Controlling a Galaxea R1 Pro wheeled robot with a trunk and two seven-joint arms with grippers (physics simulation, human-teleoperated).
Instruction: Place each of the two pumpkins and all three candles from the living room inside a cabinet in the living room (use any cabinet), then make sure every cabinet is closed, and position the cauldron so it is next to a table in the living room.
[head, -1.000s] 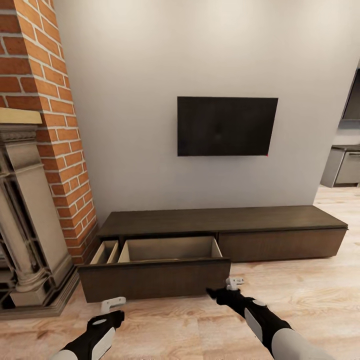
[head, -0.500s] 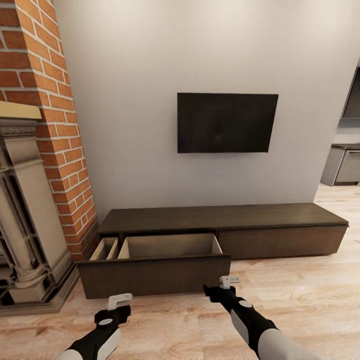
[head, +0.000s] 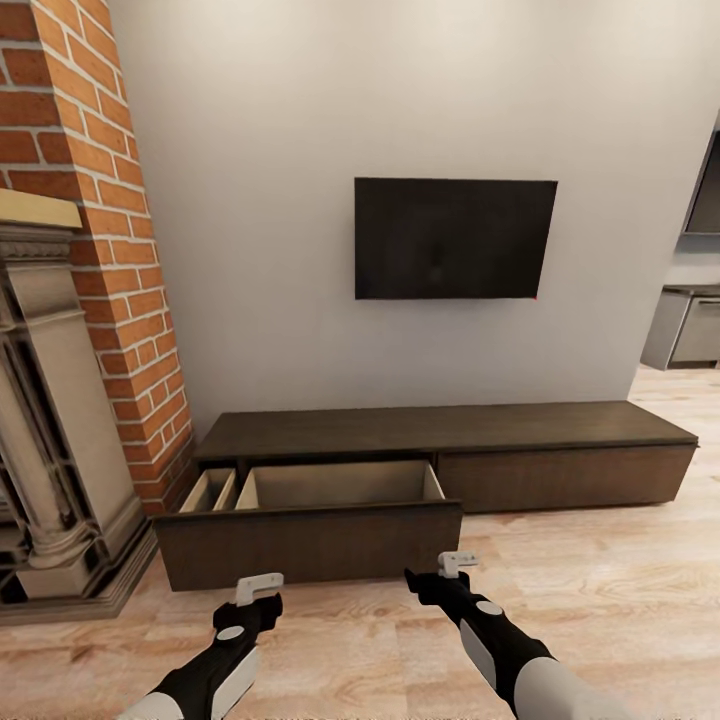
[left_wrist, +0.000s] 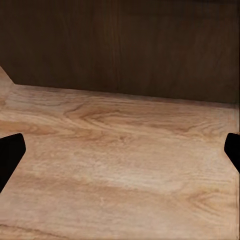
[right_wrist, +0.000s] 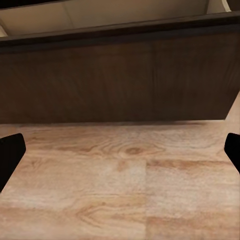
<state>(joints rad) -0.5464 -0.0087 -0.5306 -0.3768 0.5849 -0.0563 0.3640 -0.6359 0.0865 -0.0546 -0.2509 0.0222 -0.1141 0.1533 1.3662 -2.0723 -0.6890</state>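
Note:
The long dark-brown cabinet stands against the wall, with its left drawer front pulled out. The pale beige inside looks bare as far as I can see into it. The right front is closed. My left gripper hovers low over the floor just before the drawer front, open, its dark fingertips far apart. My right gripper is open too and sits near the drawer's right corner, facing the dark front. The pumpkins, candles, cauldron and coffee table are out of view.
A brick chimney and a stone fireplace surround stand at the left, close to the drawer's end. A black TV hangs on the wall. Grey kitchen cupboards show far right. Wooden floor lies open to the right.
The view has shifted slightly, so the cabinet and TV sit higher in the picture. My left gripper has moved forward and right toward the drawer front. The right one edged slightly left.

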